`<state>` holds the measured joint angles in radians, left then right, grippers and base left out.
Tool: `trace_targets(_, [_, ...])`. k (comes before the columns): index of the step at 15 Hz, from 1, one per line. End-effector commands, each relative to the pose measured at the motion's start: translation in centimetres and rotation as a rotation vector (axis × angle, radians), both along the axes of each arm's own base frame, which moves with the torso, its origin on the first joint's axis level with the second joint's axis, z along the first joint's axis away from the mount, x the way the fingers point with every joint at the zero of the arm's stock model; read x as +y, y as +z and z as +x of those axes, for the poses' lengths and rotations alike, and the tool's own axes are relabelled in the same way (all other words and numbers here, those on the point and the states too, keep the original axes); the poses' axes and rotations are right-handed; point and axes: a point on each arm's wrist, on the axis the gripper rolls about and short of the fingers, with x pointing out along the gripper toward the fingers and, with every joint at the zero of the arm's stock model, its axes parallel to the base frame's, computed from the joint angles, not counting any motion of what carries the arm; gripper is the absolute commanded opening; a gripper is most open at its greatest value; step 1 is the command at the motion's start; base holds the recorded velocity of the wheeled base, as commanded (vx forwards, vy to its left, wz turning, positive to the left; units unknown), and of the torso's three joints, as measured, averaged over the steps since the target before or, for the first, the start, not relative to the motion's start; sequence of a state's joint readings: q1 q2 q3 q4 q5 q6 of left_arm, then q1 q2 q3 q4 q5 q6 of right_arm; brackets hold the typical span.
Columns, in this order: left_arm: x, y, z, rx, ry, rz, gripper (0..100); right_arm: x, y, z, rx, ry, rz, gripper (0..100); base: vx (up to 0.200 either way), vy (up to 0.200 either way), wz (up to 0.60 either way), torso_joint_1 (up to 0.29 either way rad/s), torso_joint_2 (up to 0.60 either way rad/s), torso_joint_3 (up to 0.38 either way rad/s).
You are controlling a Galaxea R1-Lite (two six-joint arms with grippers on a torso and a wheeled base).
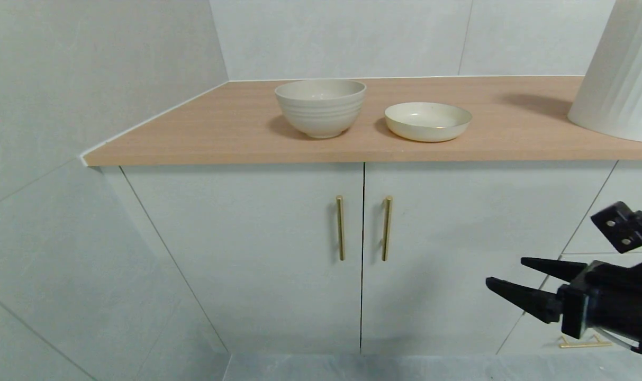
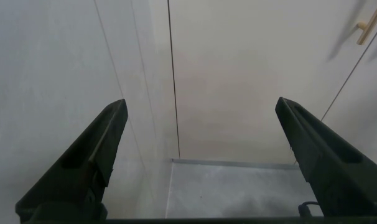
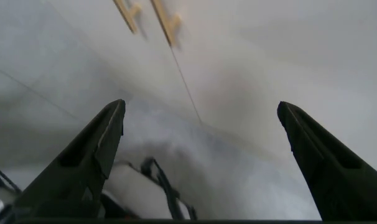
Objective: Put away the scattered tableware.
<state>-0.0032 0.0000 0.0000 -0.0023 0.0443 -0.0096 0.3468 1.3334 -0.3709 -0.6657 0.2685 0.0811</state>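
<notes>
The right hand (image 1: 505, 271) hangs low in front of the right door (image 1: 448, 227), below the level of the handles (image 1: 340, 227). Its two black fingers stand apart with nothing between them, their tips pointing toward the seam where the doors meet. The right wrist view confirms the spread fingers. Beyond them we see pale door, grey floor (image 1: 405, 368) and two gold handles, blurred.

The left hand (image 2: 200, 104) is likewise spread wide and holds nothing. It faces pale panels split by a dark upright seam, with a strip of floor beneath them and one gold handle farther off.

The left door (image 1: 236, 254) and the right door are both closed. Their upright gold bar handles stand just beside the centre seam, one on each side.

Above the doors runs the wooden worktop (image 1: 220, 132), which meets the tiled wall (image 1: 88, 79) at its left end and along the back.

The bowl (image 1: 321, 106), deep and off-white with ridged sides, stands upright on the worktop above the left door. The dish (image 1: 427, 120), shallow and cream, sits just beside it on the right, above the right door. The two are apart, not touching. Both are well apart from either hand.

A tall white ribbed vessel (image 1: 620, 74) stands on the worktop at the far right, well apart from the dish.
</notes>
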Motion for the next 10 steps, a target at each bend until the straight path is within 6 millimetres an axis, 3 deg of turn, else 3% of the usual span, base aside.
trace_targets(1, [0.0,0.0,0.0,-0.001,0.0,-0.001,100,3.3,-1.5,3.7,0.054,0.072,-0.012,100,0.0,0.0,0.0,0.0,0.0,0.0])
trace_targets(6, [0.0,0.0,0.0,-0.001,0.0,0.0,100,7.8,-0.1,7.3,-0.001,0.15,0.008,100,0.0,0.0,0.0,0.0,0.0,0.0])
trace_targets(10, [0.0,0.0,0.0,-0.001,0.0,0.0,100,9.2,-0.2,9.3,0.012,0.154,0.004,100,0.0,0.0,0.0,0.0,0.0,0.0])
